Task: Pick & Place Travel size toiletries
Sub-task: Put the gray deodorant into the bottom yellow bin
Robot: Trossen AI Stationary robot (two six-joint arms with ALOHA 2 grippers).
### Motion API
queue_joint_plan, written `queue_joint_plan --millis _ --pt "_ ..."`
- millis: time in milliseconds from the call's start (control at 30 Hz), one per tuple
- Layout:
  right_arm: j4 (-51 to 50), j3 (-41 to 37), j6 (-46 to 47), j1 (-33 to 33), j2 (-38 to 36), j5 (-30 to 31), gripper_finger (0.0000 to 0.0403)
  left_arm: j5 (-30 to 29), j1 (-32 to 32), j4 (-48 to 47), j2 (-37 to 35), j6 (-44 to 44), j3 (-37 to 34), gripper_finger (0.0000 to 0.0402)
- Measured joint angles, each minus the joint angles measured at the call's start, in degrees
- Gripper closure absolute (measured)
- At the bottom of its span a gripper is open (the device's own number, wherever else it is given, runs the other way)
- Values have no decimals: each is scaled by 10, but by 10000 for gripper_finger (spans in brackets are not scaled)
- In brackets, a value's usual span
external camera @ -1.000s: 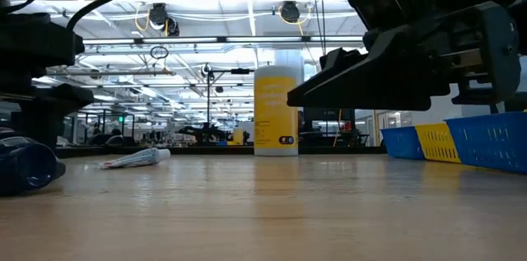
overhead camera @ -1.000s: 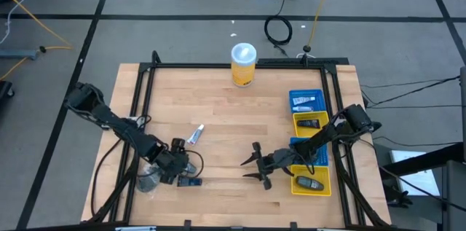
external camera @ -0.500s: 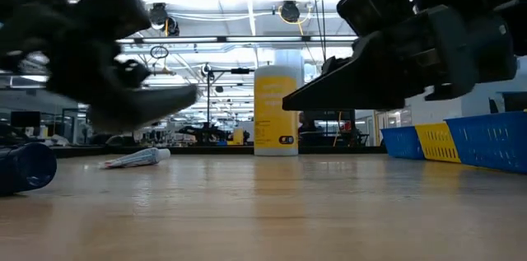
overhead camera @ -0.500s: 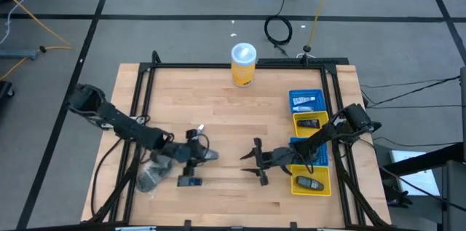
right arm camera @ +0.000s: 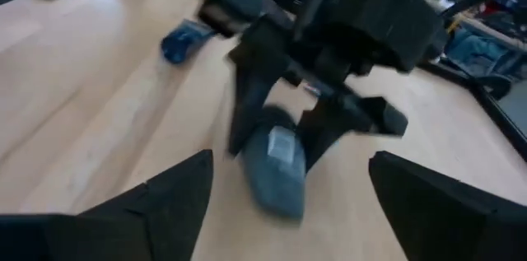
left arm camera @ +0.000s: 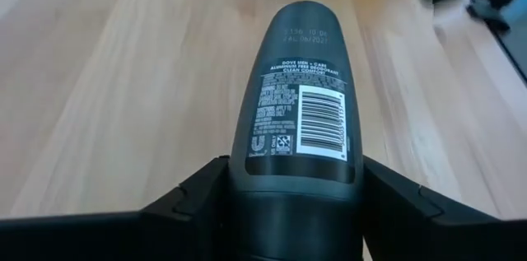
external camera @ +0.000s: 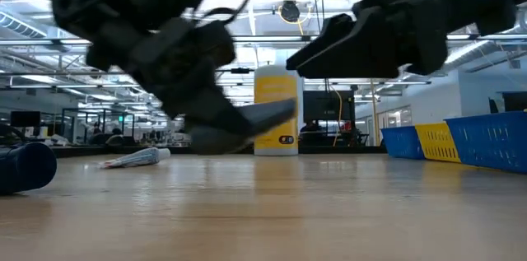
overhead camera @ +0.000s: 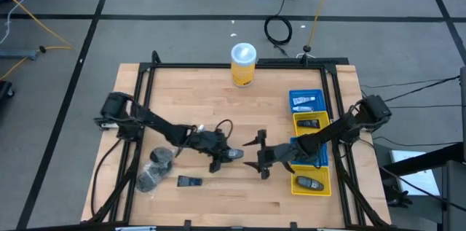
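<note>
My left gripper (overhead camera: 217, 154) is at the table's middle, shut on a dark grey oblong deodorant (left arm camera: 296, 113) with a barcode label. The deodorant points at my right gripper (overhead camera: 261, 157), which stands open just beyond its free end (right arm camera: 276, 162). On the near left lie a round grey jar (overhead camera: 160, 157), a greyish item (overhead camera: 148, 180) and a small dark blue piece (overhead camera: 189, 181). A white tube (external camera: 136, 158) rests on its side on the wood. My left gripper pinches the deodorant's rear end (left arm camera: 288, 191) between its two fingers (left arm camera: 193, 203), one on each narrow side. The fingers lie along it and slant down toward the table's right. The label end sticks out past the fingertips, lifted clear of the table (external camera: 268, 117).
A blue and yellow divided tray (overhead camera: 320, 96) stands along the right edge, with a white tube and dark pieces in its compartments. A tall yellow canister (overhead camera: 243, 63) stands at the far edge. A black frame rail (overhead camera: 218, 65) borders the table.
My left gripper has swung from the near left of the table toward its middle and the right gripper, carrying the deodorant clear of the wood. It has also tipped from pointing steeply down to a shallow slant. My right gripper has risen a little.
</note>
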Motion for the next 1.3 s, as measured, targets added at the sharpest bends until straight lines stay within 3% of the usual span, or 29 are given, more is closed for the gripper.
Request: queue_joint_plan --millis 233,400,533,800,933,1167,1300 --pt "-52 0 135 -37 0 -68 74 -27 4 -4 61 78 92 178" --pt "-65 0 152 -41 4 -90 93 -65 4 -30 71 96 124 176" --pt "-66 1 152 -41 4 -89 132 -66 4 -37 71 96 126 175" --pt "-103 1 162 -42 3 -87 262 -65 4 -38 72 101 126 175" --pt "-134 1 159 -41 3 -88 304 -66 4 -32 72 102 126 174" --pt "-154 1 162 -41 4 -94 345 -36 4 -32 71 106 126 174" --pt "-156 1 186 -41 4 -93 325 -30 4 -54 71 126 127 174"
